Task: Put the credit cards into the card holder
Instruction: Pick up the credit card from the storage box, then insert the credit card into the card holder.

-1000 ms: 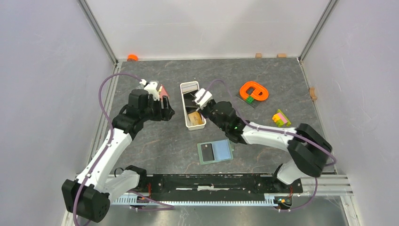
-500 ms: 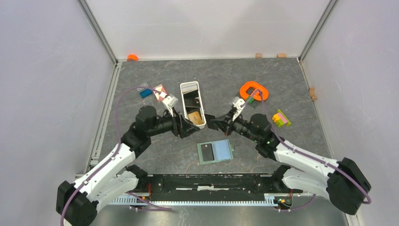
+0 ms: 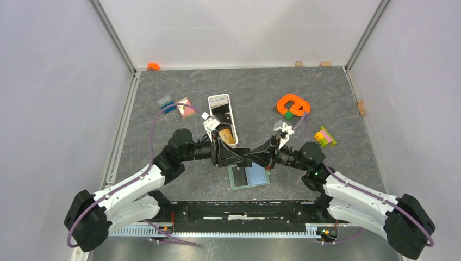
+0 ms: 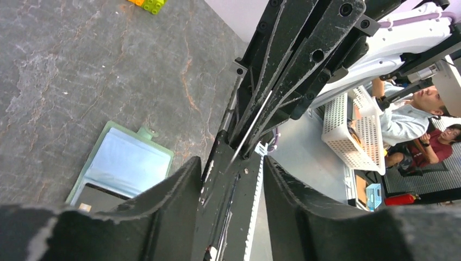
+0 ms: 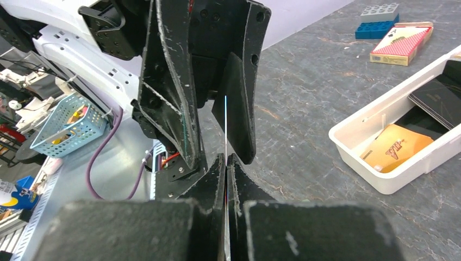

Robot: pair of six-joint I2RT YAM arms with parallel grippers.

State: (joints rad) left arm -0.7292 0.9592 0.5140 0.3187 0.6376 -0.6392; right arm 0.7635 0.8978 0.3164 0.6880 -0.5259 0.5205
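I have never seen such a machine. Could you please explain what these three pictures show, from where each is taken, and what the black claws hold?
These are two white robot arms bolted to a grey table, each ending in a black two-fingered pincer. One picture looks down from above; the other two come from small cameras on the wrists. On the table lie a long white plastic tray with black cards and a tan card, an open sage-green wallet, an orange plastic ring and some toy bricks. The right pincer is shut on a thin card, seen edge-on; the fingers of the left pincer stand apart on either side of it.
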